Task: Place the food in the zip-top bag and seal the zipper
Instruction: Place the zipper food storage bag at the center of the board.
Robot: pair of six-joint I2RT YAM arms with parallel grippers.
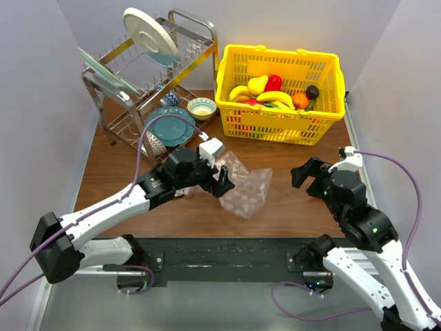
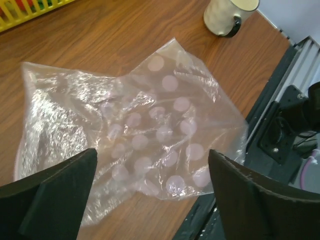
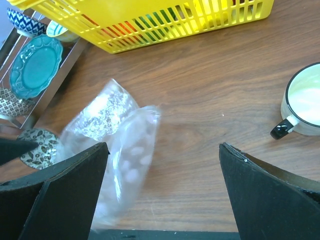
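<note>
Zip-top bag (image 1: 244, 189) is falling crumpled toward the brown table (image 1: 289, 214) in the top external view, in front of the yellow basket (image 1: 279, 127) and between the two arms. The food (image 1: 272, 93) is in the basket: yellow banana pieces with red, orange and green pieces. The left gripper (image 1: 220, 183) is positioned at the bag's left edge. The right gripper (image 1: 309, 181) is positioned to the right of the bag, apart from it, with its jaws spread. A dish rack (image 1: 148, 76) holding plates and bowls stands at the far left of the table. In the left wrist view, the left gripper (image 2: 152, 160) has its jaws set wide, with nothing clamped between them. The bag (image 2: 150, 125) is falling toward the wood beneath and beyond the fingers (image 2: 60, 195); it is clear, wrinkled and printed with pale dots. Whether either finger touches the plastic cannot be determined. A cream mug (image 2: 227, 15) stands beyond the bag near the table edge, and a corner of the basket (image 2: 25, 12) appears at top left. In the right wrist view, the right gripper (image 3: 162, 150) is fully spread and holds nothing. The bag (image 3: 115, 145) appears blurred beside the left-hand finger (image 3: 55, 200), the mug (image 3: 305, 102) stands at right, and the basket (image 3: 165, 20) spans the top edge.
</note>
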